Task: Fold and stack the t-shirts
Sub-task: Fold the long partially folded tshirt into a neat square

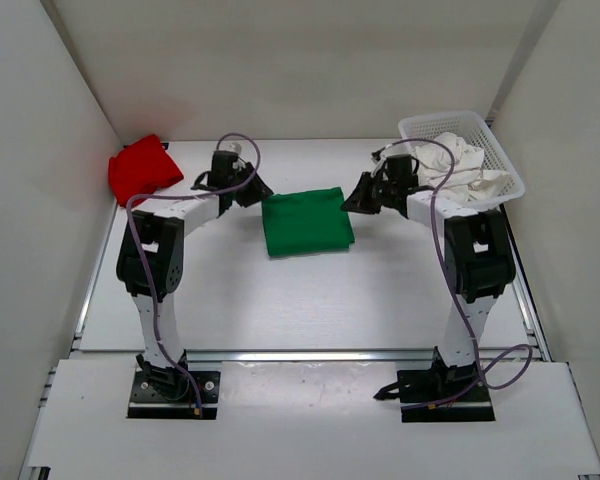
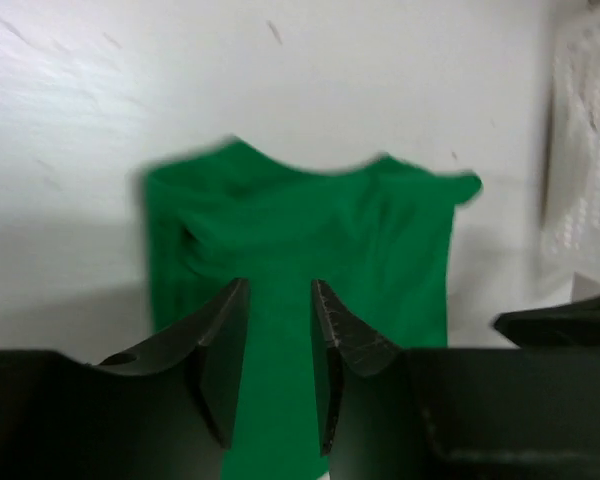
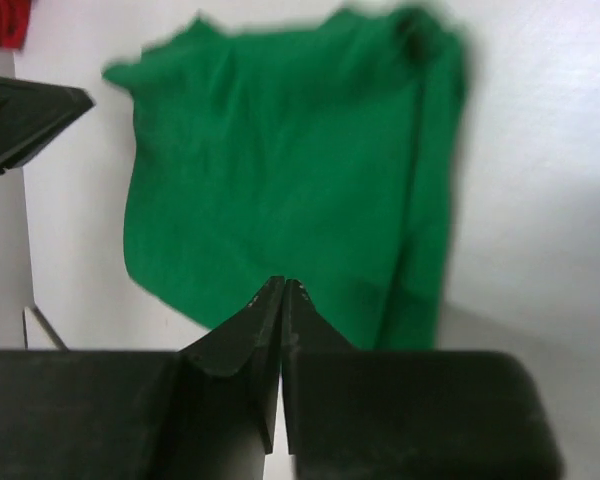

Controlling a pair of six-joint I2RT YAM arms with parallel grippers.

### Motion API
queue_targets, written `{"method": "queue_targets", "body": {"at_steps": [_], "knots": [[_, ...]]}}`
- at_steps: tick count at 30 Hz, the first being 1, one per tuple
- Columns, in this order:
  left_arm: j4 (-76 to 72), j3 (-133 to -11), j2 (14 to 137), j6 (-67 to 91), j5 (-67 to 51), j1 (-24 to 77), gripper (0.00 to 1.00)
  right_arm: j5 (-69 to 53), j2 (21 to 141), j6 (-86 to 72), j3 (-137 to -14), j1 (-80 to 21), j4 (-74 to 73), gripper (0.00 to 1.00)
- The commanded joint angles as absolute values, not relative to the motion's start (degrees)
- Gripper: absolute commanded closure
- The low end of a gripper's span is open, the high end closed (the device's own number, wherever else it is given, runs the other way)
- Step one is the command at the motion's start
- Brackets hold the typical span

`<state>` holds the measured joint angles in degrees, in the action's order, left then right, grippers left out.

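A green t-shirt [image 1: 305, 222] lies folded into a rough square in the middle of the table. At its left back corner hovers my left gripper [image 1: 261, 192], open. Its jaws [image 2: 280, 285] stand apart, with only the green cloth [image 2: 300, 240] lying beyond the gap. My right gripper [image 1: 351, 201] sits at the shirt's right back corner. Its jaws [image 3: 283, 283] are shut, with nothing seen between them and the green shirt [image 3: 280, 170] spread beyond them. The red t-shirt [image 1: 143, 166] lies folded at the back left. The white t-shirt [image 1: 465, 165] is crumpled in the basket.
A white plastic mesh basket [image 1: 508, 160] stands at the back right, against the right wall. White walls close in the table on three sides. The red shirt's edge [image 3: 7, 20] and the left gripper's finger [image 3: 30, 115] show in the right wrist view.
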<state>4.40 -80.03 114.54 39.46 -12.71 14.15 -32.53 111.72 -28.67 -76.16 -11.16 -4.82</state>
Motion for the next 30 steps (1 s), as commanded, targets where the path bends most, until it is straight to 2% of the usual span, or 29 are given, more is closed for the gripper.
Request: {"method": "queue_targets", "body": {"at_steps": [1,8,13,16,21,30], "knots": [[-3.6,-70.2,109.1,41.8,-17.0,20.9,0.59,-32.2,108.6,-30.4,-69.2,-14.6,2.2,1.0],[-17.6,-46.7,104.0,46.5,-16.9,24.4,0.63,-31.1,107.6,-32.9,-58.3,-16.5,8.6,1.0],[-21.4,-37.7,98.9,47.8,-16.9,25.7,0.64,-31.5,104.6,-32.9,-53.1,-17.1,8.5,1.0],[-19.6,-36.5,93.4,47.1,-15.3,27.2,0.63,-30.8,100.4,-31.9,-52.4,-17.7,7.0,1.0],[-15.6,-41.4,89.2,45.6,-14.1,24.2,0.6,-31.9,101.3,-31.8,-60.5,-17.2,4.8,1.0],[-14.1,-49.1,99.7,44.4,-15.8,15.7,0.6,-36.6,122.6,-31.0,-86.9,-18.3,0.3,1.0]]}}
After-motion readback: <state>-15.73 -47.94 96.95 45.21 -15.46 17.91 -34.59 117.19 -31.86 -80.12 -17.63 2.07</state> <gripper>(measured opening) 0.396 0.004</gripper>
